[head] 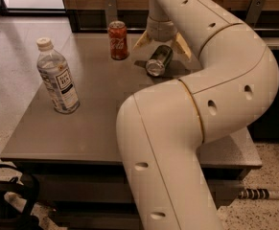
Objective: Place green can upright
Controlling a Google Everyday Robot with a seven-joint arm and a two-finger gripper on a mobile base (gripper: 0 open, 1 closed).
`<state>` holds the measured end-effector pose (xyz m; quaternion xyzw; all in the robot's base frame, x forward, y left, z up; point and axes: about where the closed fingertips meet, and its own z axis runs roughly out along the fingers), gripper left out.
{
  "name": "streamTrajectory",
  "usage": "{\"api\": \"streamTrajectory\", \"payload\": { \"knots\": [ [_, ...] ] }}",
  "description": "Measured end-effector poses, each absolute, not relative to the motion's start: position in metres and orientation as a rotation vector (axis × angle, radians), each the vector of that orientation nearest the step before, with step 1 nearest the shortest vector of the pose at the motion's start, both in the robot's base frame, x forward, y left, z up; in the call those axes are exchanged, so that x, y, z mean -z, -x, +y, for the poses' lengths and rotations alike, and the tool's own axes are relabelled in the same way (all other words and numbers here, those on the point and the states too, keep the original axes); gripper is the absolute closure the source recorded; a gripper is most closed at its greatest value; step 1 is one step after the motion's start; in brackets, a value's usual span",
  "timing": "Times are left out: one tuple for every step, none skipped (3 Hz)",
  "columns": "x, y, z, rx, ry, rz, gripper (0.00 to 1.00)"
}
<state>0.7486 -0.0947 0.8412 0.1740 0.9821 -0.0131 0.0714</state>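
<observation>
The green can (158, 60) lies on its side on the grey table (96, 104), toward the back, its silver end facing the camera. My gripper (161, 46) hangs right over it, with its two pale fingers (181, 46) spread open, one on each side of the can. The fingers do not close on the can. The big white arm comes in from the front right and bends back over the table.
A red Coca-Cola can (118, 40) stands upright just left of the green can. A clear water bottle (57, 78) with a white cap stands at the left of the table. The arm's elbow (177, 143) covers the table's front right.
</observation>
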Motion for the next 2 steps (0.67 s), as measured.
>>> {"api": "streamTrajectory", "payload": {
  "knots": [
    [-0.828,-0.751,-0.09,0.034,-0.507,2.985,0.0],
    [-0.815,-0.754,-0.088,0.019,-0.495,3.012,0.0]
  ]
}}
